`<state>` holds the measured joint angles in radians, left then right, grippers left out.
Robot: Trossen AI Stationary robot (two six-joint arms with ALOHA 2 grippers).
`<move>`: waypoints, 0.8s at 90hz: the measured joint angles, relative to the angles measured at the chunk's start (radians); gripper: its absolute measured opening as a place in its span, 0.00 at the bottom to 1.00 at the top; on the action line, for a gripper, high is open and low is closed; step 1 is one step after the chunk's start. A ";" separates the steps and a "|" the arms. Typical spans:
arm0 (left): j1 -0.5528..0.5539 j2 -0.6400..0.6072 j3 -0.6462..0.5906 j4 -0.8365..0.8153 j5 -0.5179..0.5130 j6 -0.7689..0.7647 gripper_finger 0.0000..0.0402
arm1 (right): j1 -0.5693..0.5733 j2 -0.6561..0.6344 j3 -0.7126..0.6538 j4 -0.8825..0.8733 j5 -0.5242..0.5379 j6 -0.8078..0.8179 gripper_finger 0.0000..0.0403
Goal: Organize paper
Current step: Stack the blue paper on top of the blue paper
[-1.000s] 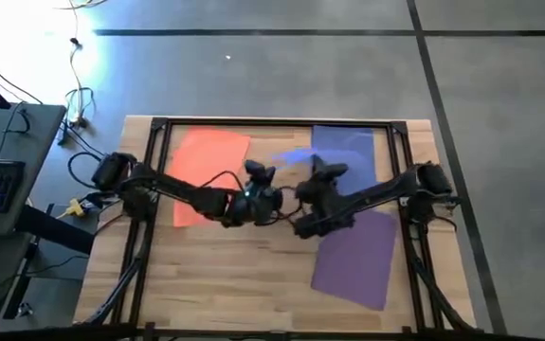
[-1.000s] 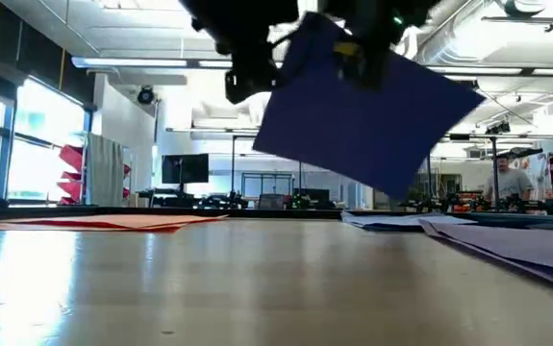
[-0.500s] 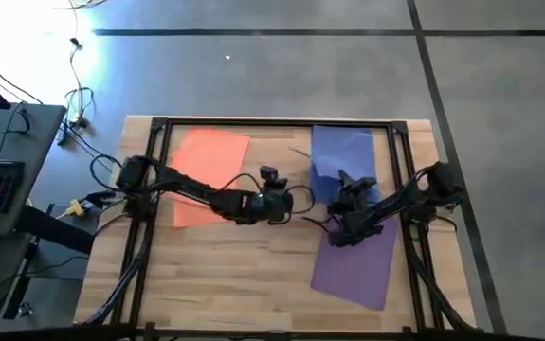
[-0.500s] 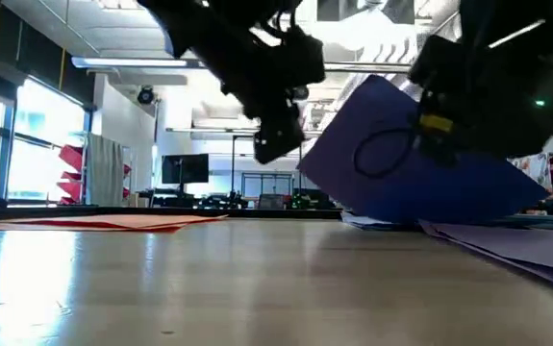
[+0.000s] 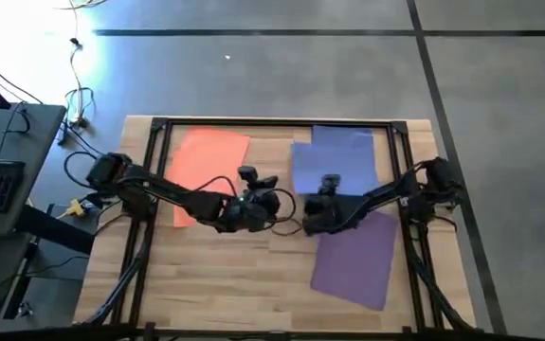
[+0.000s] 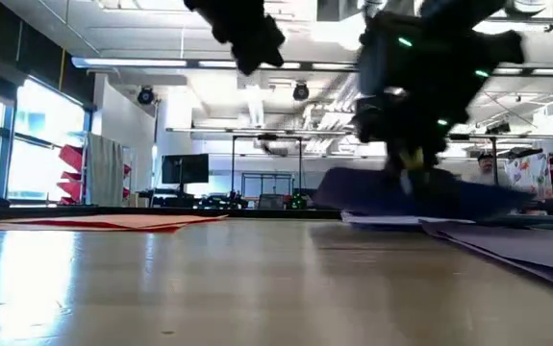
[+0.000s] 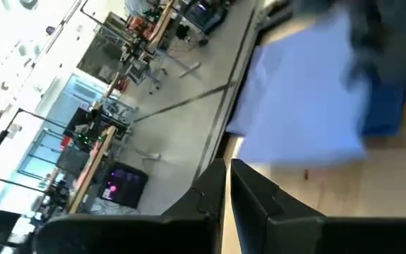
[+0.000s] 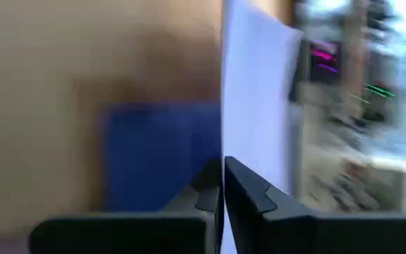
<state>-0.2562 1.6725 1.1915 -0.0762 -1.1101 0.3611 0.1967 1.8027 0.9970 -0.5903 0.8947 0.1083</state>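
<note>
Paper sorting is mid-step, as I read it from the high view: the blue sheets (image 5: 334, 161) lie at the far right of the table (image 5: 244, 275), the orange sheets (image 5: 208, 166) at the far left, and the purple sheets (image 5: 354, 258) near right, overlapping the blue stack's near edge. My right gripper (image 5: 321, 210) sits low at that near edge of the blue, and my left gripper (image 5: 253, 199) hangs beside it over bare wood between the orange and blue stacks. To do this step well, I judge I should set the blue sheet flat and square on its stack before letting go, and keep the left arm clear so it does not drag a corner. In the low view the right gripper (image 6: 420, 168) is down close to the tabletop with blue paper (image 6: 420, 197) nearly flat under it; the left arm is raised above, and a person stands far behind in the room. In the left wrist view my fingers (image 7: 252, 194) are closed on nothing, with the blue sheets (image 7: 301, 106) ahead. In the right wrist view the fingers (image 8: 241, 190) are pressed together with a pale sheet edge (image 8: 255, 99) running up from between them, so I take it they pinch a blue sheet. No bin or tray shows anywhere; the stacks rest directly on the table.
</note>
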 joint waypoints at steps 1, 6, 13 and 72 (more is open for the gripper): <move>0.000 -0.004 0.000 -0.002 0.000 -0.002 0.00 | -0.002 0.000 0.004 0.017 0.004 0.001 0.00; 0.000 -0.021 0.000 -0.021 -0.004 -0.013 0.00 | -0.011 0.000 0.025 0.060 0.021 -0.046 0.00; 0.000 -0.041 0.000 -0.052 -0.024 -0.020 0.00 | -0.016 0.000 0.044 0.123 0.057 -0.236 0.00; 0.025 -0.066 0.000 -0.295 0.042 -0.308 0.00 | 0.151 -0.294 -0.321 -0.062 -0.177 -0.186 0.00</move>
<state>-0.2316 1.6070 1.1915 -0.3716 -1.0678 0.0526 0.3478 1.5082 0.6762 -0.6524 0.7176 -0.0779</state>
